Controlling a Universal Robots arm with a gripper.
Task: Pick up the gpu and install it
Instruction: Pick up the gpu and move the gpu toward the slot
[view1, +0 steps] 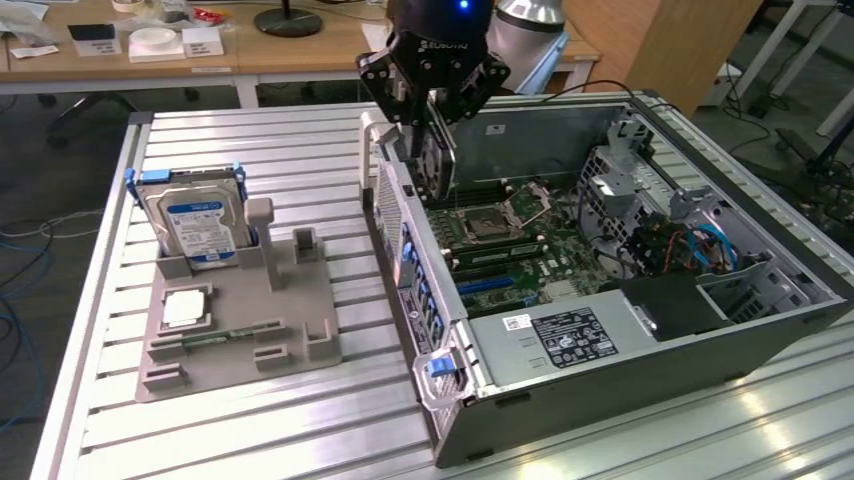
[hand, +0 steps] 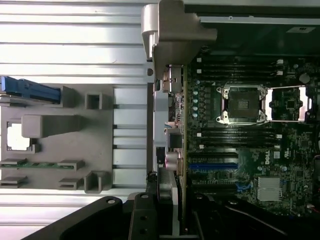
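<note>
gripper (view1: 434, 125) (hand: 171, 212): black, clenched on the gpu (view1: 441, 170) (hand: 173, 150), with one finger on each face of the card; it hangs over the computer case (view1: 601, 385).
gpu: held upright on its edge over the open side of the computer case, just beside the case wall that faces the holder (view1: 307, 330). The grey end bracket (view1: 383, 140) (hand: 172, 30) is on the side of that wall. Whether the lower edge touches the board, I cannot tell.
computer case: lies on its side, open upward, on the ribbed metal table (view1: 267, 140).
inside the computer case: a green motherboard (view1: 501, 250) (hand: 280, 150) with a processor socket (view1: 478, 222) (hand: 243, 103) and a blue slot (hand: 212, 165); a grey power supply box (view1: 567, 335) with a black label; blue cables (view1: 701, 245) at the wall far from the gpu.
holder: a grey tray on the table, near the computer case but apart from it, on the exterior view's left of the case.
inside the holder: a hard drive (view1: 196, 215) with a blue-white label, upright in a slot; a square processor chip (view1: 183, 308) flat in a recess; a green memory stick (view1: 214, 342) (hand: 30, 164) lying in a groove.
</note>
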